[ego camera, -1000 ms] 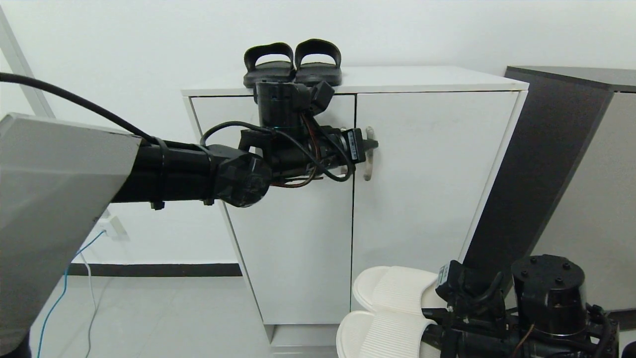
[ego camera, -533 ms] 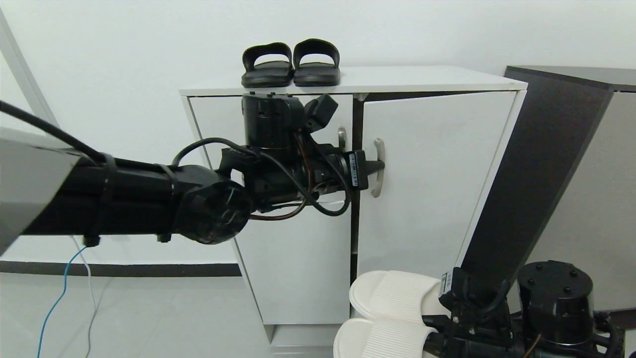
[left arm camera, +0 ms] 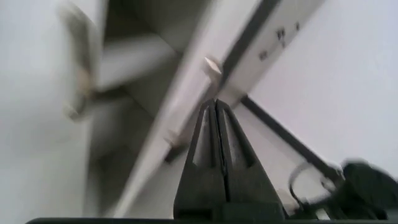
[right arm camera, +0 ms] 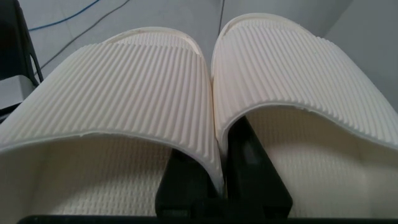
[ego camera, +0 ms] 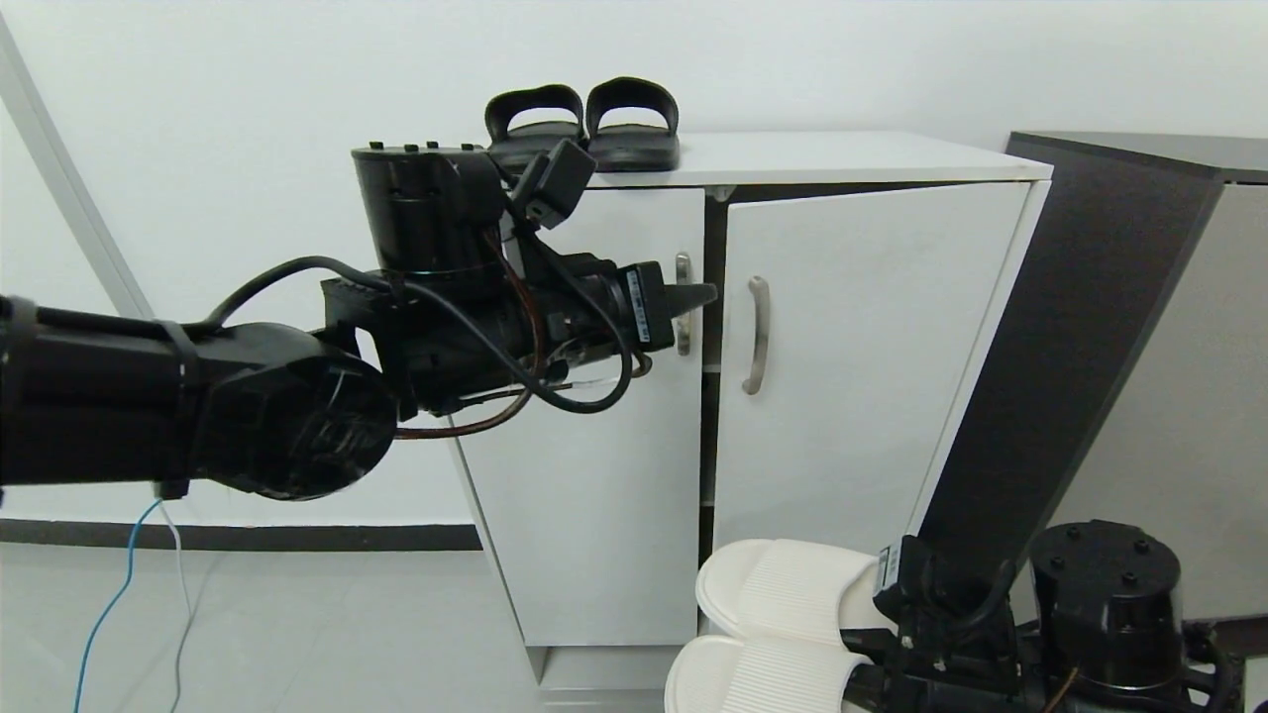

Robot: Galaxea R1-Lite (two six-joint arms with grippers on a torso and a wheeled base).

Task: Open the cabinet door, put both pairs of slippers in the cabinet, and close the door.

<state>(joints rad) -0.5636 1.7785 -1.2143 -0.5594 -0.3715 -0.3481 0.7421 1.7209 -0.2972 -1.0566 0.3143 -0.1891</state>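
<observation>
The white cabinet [ego camera: 584,515] has two doors. Its right door [ego camera: 852,376] stands slightly ajar, with a dark gap beside its silver handle [ego camera: 756,335]. My left gripper [ego camera: 705,294] is shut and holds nothing, hovering in front of the left door's handle [ego camera: 683,327], just left of the gap. In the left wrist view its closed fingertips [left arm camera: 216,106] point at the door edge [left arm camera: 186,118]. Black slippers [ego camera: 582,124] sit on the cabinet top. My right gripper [ego camera: 877,649] is low by the cabinet foot, shut on the white slippers [ego camera: 773,604], pinching their adjoining inner walls [right arm camera: 217,134].
A tall dark grey cabinet [ego camera: 1090,347] stands right against the white one. A blue and a white cable [ego camera: 129,584] hang down the wall to the floor at the left. Open floor [ego camera: 327,634] lies left of the cabinet.
My left gripper pulled the right door ajar by its handle, then let go and drew back up and left. The white slippers stay in the right gripper.
</observation>
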